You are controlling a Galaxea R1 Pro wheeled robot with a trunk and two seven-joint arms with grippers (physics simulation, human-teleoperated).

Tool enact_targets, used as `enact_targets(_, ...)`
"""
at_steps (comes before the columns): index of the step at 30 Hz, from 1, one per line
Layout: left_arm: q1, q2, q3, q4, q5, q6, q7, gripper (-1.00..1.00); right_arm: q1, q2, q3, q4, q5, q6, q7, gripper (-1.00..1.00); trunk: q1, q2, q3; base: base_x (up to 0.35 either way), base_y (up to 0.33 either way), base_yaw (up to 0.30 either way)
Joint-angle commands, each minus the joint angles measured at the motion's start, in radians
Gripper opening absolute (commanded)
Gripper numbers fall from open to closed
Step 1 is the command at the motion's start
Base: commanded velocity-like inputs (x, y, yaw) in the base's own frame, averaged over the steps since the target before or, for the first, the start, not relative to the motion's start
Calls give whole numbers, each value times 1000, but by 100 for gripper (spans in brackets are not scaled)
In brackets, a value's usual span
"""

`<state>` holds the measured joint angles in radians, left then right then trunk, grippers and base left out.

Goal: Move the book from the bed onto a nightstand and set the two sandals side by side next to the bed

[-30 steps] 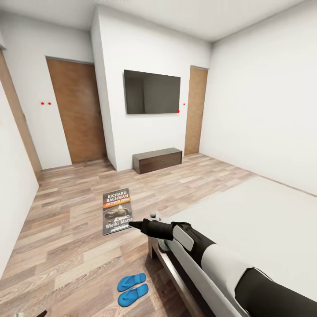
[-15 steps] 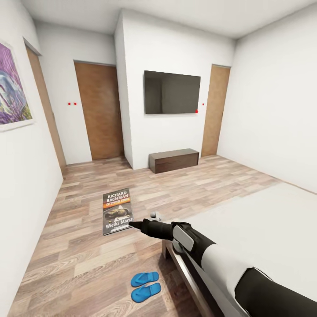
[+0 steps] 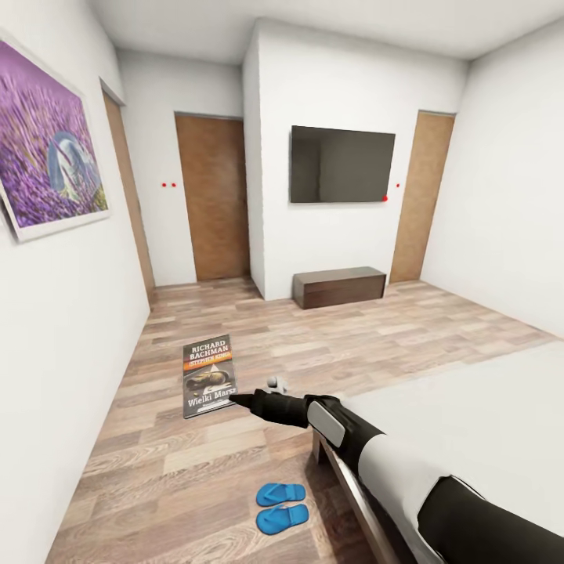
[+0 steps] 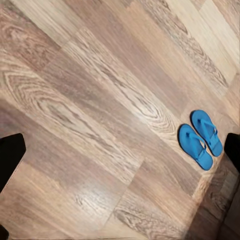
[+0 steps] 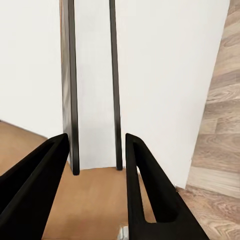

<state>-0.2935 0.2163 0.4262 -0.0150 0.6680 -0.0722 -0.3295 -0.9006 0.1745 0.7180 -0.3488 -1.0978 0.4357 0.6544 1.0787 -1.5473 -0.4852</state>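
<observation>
Book (image 3: 208, 376) is pinched in the right gripper (image 3: 239, 400). In the right wrist view its two black fingers (image 5: 40, 175) are closed on the lower edge of the book (image 5: 95, 100), which shows edge-on as a pale strip between two dark lines. From the head camera the cover faces up and reads fine: "RICHARD BACHMAN", orange band, "Wielki Marsz". It's up in the air over the floor (image 3: 157, 462), just off the corner of the bed (image 3: 470, 423), with the right arm reaching out across that corner.

The left gripper (image 4: 120, 155) looks open. The wrist cam only catches a dark fingertip (image 4: 10, 155) at each side of the frame, well apart, with only wood planks and the blue sandals between them.

Sandals (image 3: 282, 507) are on the floor, side by side and touching or nearly so, just beside the bed frame. The left wrist view has them too (image 4: 201, 138), straps up.

Further out, a TV (image 3: 342, 164) hangs on the jutting wall with a low cabinet (image 3: 339, 287) under it. There's a brown door (image 3: 213, 200) on each side and a purple painting (image 3: 47, 149) on the left wall.
</observation>
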Motion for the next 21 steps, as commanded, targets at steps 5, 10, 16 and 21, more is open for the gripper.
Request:
enact_targets(5,-1,-25,3,3,5,-3,58,100,-1,0,1,1,-13,6,2,-100,0,-1,-1,0,0,261)
enact_targets(10,-1,-42,4,3,9,-3,76,100,-1,0,1,1,-13,6,2,-100,0,-1,-1,0,0,261)
enact_targets(16,2,-52,4,3,13,-4,81,100,-1,0,1,1,-13,6,2,-100,0,-1,-1,0,0,261)
enact_targets(21,3,-53,5,2,13,-4,81,100,-1,0,1,1,-13,6,2,-100,0,-1,-1,0,0,261)
